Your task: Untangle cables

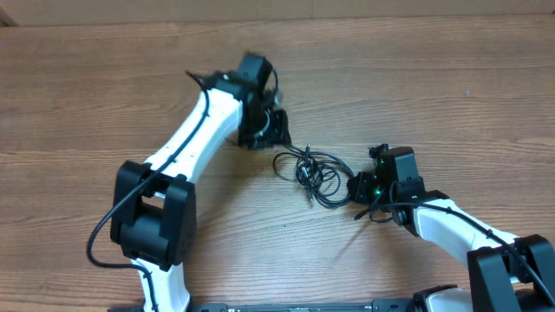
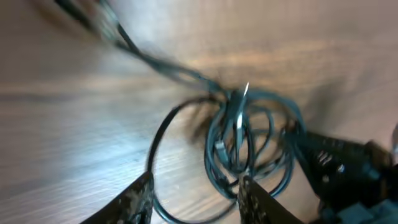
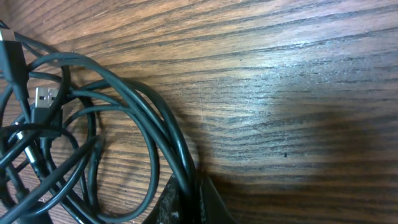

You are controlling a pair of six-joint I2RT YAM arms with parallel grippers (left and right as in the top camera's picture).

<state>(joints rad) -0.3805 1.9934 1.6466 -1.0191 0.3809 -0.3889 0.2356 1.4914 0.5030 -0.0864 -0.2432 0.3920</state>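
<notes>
The cables (image 1: pixel 314 169) lie as one tangle of thin black cords on the wooden table between my two grippers. My left gripper (image 1: pixel 279 134) hovers at the tangle's upper left. In the left wrist view its fingers (image 2: pixel 138 200) stand apart, the left gripper (image 2: pixel 196 202) open over a cable loop (image 2: pixel 163 143) and clamped on nothing. That view is blurred. My right gripper (image 1: pixel 357 187) sits at the tangle's right edge. The right gripper (image 3: pixel 189 202) is shut on a few strands of the cables (image 3: pixel 149 124). A silver-tipped plug (image 3: pixel 41 99) sits inside the coil.
Bare wooden tabletop (image 1: pixel 416 87) surrounds the tangle on all sides. The right arm's black gripper body (image 2: pixel 339 165) shows just right of the tangle in the left wrist view. The arms' own thick black wires (image 1: pixel 108 221) run along the left arm.
</notes>
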